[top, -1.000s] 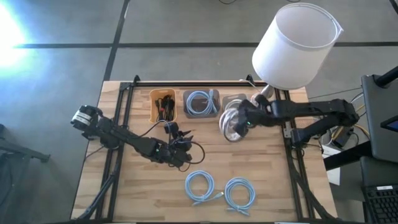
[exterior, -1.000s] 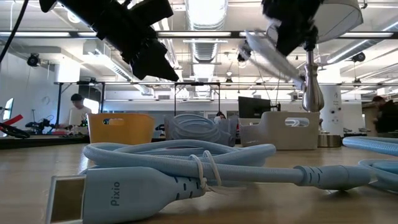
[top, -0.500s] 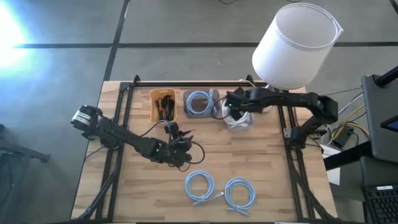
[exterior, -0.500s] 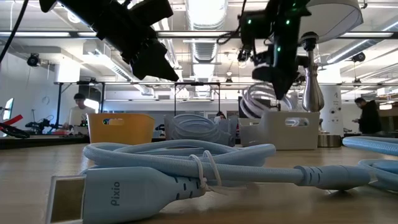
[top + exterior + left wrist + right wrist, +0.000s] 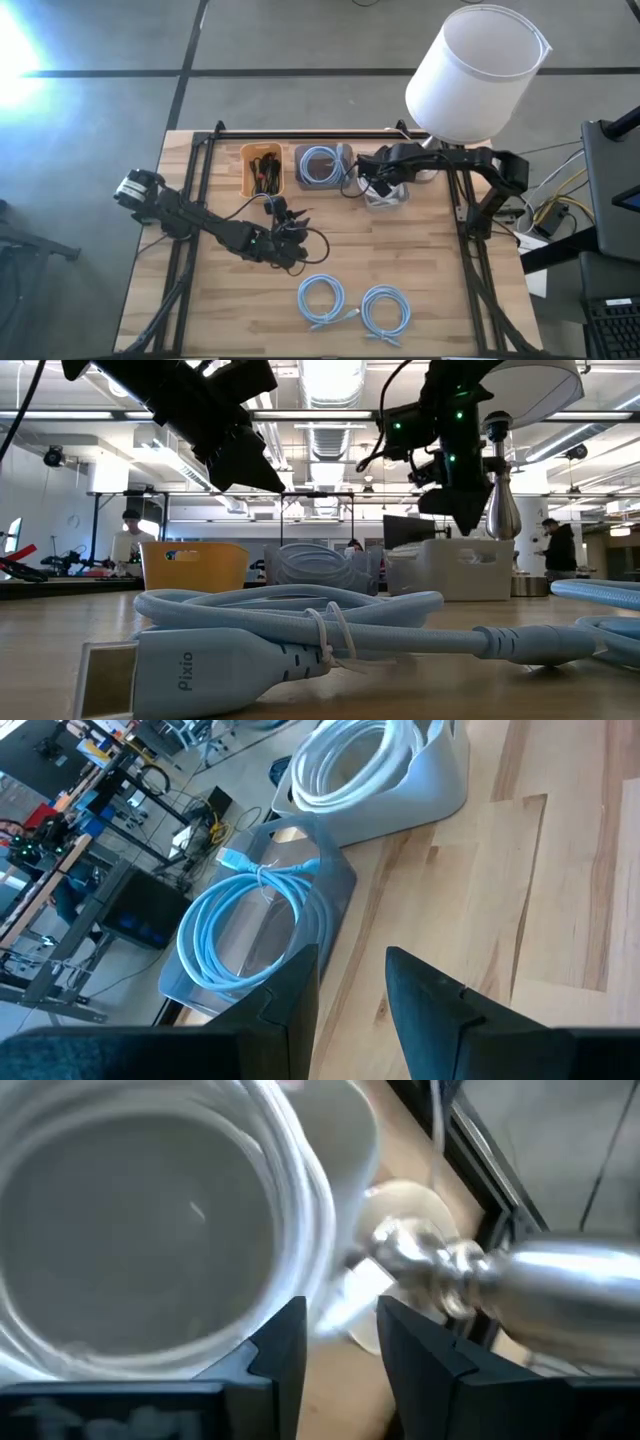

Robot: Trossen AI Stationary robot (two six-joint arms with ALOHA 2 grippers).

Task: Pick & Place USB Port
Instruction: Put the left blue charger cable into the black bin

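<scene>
A white cable coil (image 5: 150, 1230) lies in the pale bin (image 5: 388, 190) at the table's far right. My right gripper (image 5: 362, 185) stands just above that bin (image 5: 450, 570), pointing down, open. In the low view the bin wall hides the coil. My left gripper (image 5: 283, 222) waits high over the table's middle, open and holding nothing (image 5: 352, 955). Two light blue cable coils (image 5: 320, 300) (image 5: 385, 310) rest flat near the near edge. One of their USB plugs (image 5: 180, 665) shows up close in the low view. My right gripper has let go of the white coil, its two fingers open above it, pointing down. The coil sits below the fingers inside the bin, seemingly flat. A white end piece (image 5: 352, 1295) sticks out beside the fingers. How many turns it has cannot be told.
A yellow bin of black cables (image 5: 262, 170) and a grey bin with a blue coil (image 5: 322, 165) stand left of the pale bin. A lamp with a white shade (image 5: 475, 70) and metal stem (image 5: 500, 500) stands close behind my right gripper. People move in the room beyond.
My right gripper has carried the white coil a little toward the far edge and down. The coil, first tilted high in the air, then hung over the pale bin, and now sits inside it. My left arm has kept still.
</scene>
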